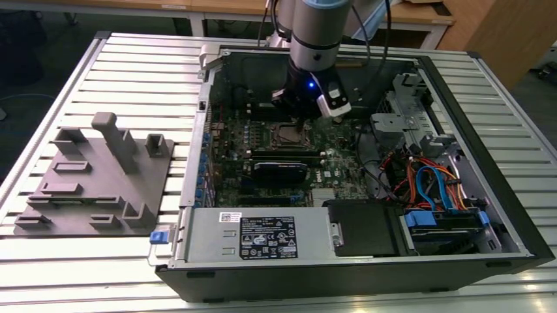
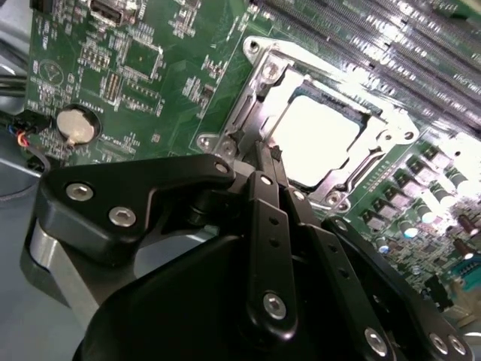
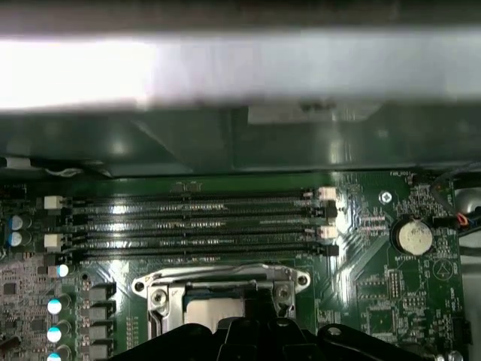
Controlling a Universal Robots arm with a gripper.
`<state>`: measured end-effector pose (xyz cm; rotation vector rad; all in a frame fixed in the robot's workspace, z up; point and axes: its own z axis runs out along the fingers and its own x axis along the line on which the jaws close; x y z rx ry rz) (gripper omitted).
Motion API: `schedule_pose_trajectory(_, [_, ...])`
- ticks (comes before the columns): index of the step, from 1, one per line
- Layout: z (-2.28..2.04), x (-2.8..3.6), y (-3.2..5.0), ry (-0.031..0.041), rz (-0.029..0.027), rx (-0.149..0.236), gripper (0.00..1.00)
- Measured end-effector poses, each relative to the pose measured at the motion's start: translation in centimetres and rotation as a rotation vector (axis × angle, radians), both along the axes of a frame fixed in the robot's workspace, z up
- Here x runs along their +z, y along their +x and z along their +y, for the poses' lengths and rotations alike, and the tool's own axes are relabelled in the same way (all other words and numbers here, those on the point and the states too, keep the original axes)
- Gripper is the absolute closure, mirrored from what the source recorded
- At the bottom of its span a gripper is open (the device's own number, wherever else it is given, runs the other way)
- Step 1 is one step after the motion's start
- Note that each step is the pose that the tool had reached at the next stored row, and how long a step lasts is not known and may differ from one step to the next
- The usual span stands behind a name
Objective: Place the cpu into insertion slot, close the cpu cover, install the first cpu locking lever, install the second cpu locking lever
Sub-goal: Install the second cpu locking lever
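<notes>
The cpu (image 2: 312, 135) lies flat in the insertion slot (image 1: 290, 134) on the green motherboard, its silver top bright in both wrist views (image 3: 214, 308). The cpu cover (image 2: 379, 139) lies down around it as a silver frame (image 3: 225, 274). My gripper (image 2: 267, 159) hangs just over the edge of the socket, inside the open computer case (image 1: 301, 116). Its black fingers (image 2: 259, 218) are pressed together with nothing visible between them. Their tips meet at the socket's rim beside the cpu. I cannot make out how the locking levers stand.
Long memory slots (image 3: 203, 218) run next to the socket, and a coin battery (image 2: 77, 125) sits on the board. The case walls (image 1: 487, 130), the power supply (image 1: 261, 238) and coloured cables (image 1: 426, 182) surround the board. A grey fixture plate (image 1: 96, 182) lies on the table at the exterior view's left.
</notes>
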<state>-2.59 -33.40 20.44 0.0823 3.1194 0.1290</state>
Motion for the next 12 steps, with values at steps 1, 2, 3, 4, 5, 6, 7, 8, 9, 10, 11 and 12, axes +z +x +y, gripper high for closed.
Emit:
schedule_pose_trajectory(1, [-0.05, 0.00, 0.00, -0.0005, -0.0001, 0.000, 0.90])
schedule_pose_trajectory(2, [-0.07, 0.01, -0.01, -0.0004, -0.0001, 0.000, 0.90])
schedule_pose_trajectory(3, [-0.08, 0.06, -0.01, -0.0008, 0.0001, 0.000, 0.90])
schedule_pose_trajectory(4, [-0.08, 0.15, -0.01, -0.0006, 0.0001, 0.000, 0.90])
schedule_pose_trajectory(5, [-0.08, 0.27, -0.01, -0.0005, 0.0000, 0.000, 0.90])
schedule_pose_trajectory(6, [-0.08, 0.43, -0.01, -0.0006, -0.0001, 0.000, 0.90])
schedule_pose_trajectory(7, [-0.08, 0.60, -0.01, -0.0006, 0.0000, 0.000, 0.90])
schedule_pose_trajectory(8, [-0.08, 0.80, -0.02, -0.0004, -0.0001, 0.000, 0.90])
schedule_pose_trajectory(9, [-0.08, 1.02, -0.02, -0.0006, 0.0000, 0.000, 0.90])
schedule_pose_trajectory(10, [-0.08, 1.19, -0.03, -0.0006, 0.0000, 0.000, 0.90])
schedule_pose_trajectory(11, [-0.08, 1.32, -0.03, -0.0006, 0.0000, 0.000, 0.90])
schedule_pose_trajectory(12, [-0.08, 1.42, -0.03, -0.0005, 0.0000, 0.000, 0.90])
